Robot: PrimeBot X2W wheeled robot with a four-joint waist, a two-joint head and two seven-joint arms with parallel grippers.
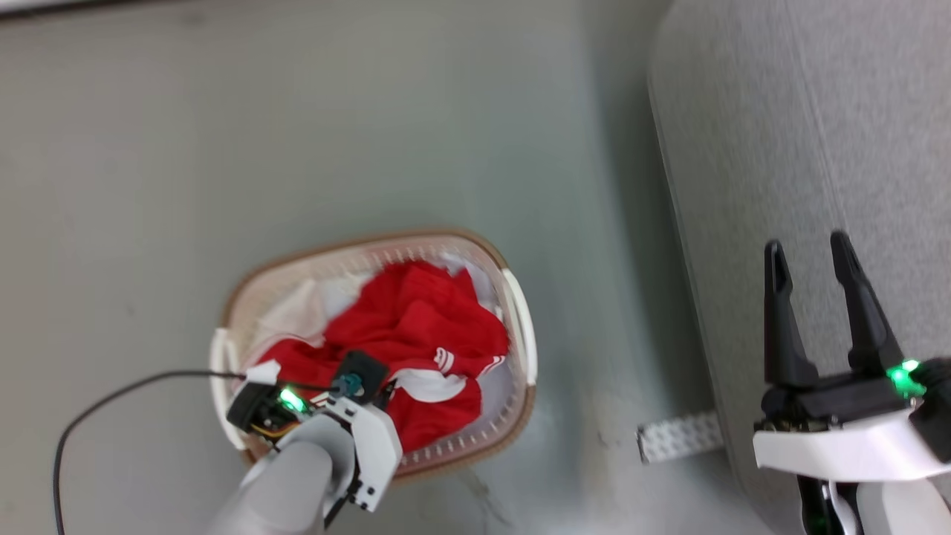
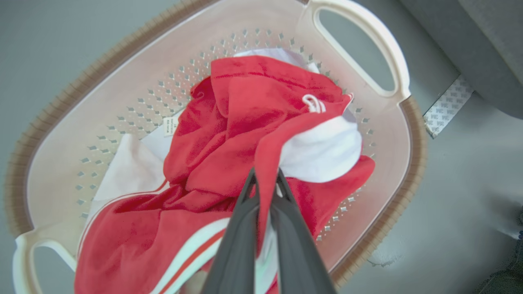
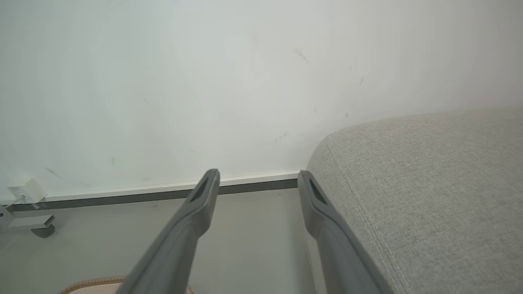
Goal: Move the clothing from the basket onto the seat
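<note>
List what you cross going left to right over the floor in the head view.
Black cable → basket, with the clothing inside it → white perforated strip → seat.

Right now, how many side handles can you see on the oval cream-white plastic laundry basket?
2. One handle on the basket's end nearer the light grey fabric sofa; the other handle on the opposite end, to the robot's left.
</note>
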